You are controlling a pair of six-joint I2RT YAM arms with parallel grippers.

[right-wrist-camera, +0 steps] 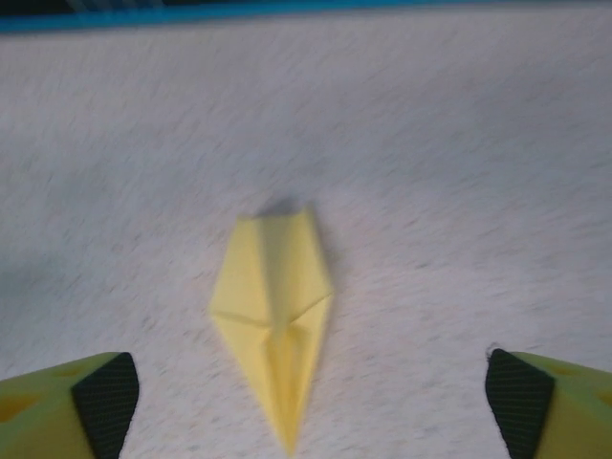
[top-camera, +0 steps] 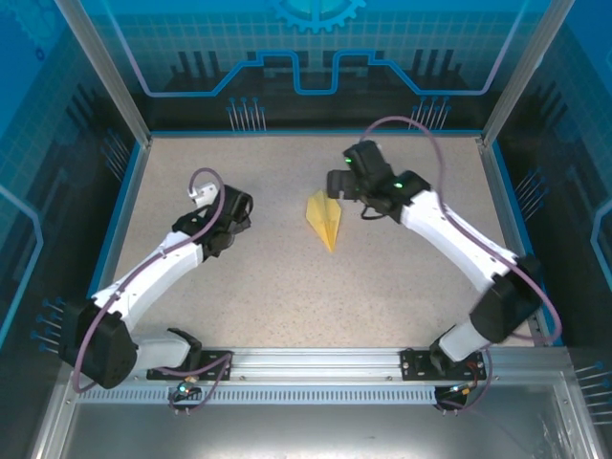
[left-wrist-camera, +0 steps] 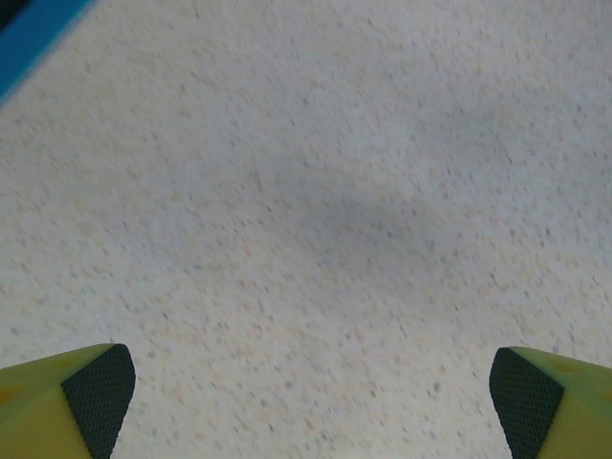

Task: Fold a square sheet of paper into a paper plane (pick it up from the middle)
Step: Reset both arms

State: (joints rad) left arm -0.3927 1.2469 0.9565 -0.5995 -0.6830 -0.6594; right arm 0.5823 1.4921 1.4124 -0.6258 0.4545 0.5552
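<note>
Pale-yellow paper plane (top-camera: 323, 220), a narrow folded dart with a sharp tip, lies on the speckled beige tabletop (top-camera: 287, 296) near the middle. It is between the two grippers, closer to the right one, and nothing touches it. Its tip points toward the arm bases and its wider end points to the far side.

From my seat I see the right arm bent at the elbow near the right table edge. Its forearm reaches inward and away, so the right gripper (top-camera: 335, 182) hangs just beside the wide end of the plane. In the right wrist view the plane (right-wrist-camera: 273, 316) lies in front of the yellow fingers (right-wrist-camera: 91, 406) with black pads. The fingers stand wide apart and hold nothing. This view is a little blurred, so I cannot tell if the folds lie fully flat.

The left arm is folded in the same way on its side. The left gripper (top-camera: 241, 204) is over bare table, apart from the plane, and its fingers (left-wrist-camera: 81, 402) are also spread wide with nothing between them.
</note>
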